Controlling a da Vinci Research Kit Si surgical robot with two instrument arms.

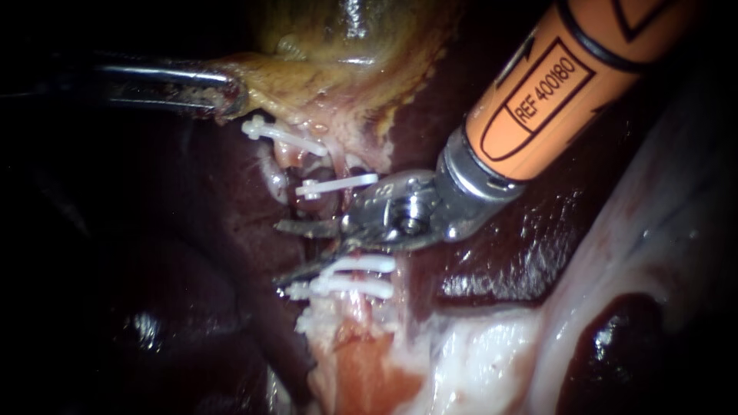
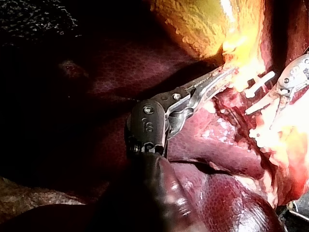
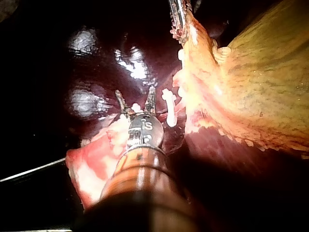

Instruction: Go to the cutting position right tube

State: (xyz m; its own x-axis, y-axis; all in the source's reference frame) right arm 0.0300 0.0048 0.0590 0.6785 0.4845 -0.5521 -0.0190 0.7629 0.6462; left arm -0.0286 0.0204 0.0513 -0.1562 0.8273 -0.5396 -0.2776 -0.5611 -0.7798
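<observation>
Orange-shafted, your right instrument [image 1: 296, 250] comes in from two o'clock. Its blades are parted astride the tube [image 1: 357, 306] at centre, with white clips [image 1: 336, 185] at twelve and six of them. At ten o'clock your left instrument [image 1: 228, 96] clamps the gallbladder [image 1: 307, 77] edge.

Orange right instrument [image 1: 288, 252], steel wrist [image 1: 407, 211]
</observation>
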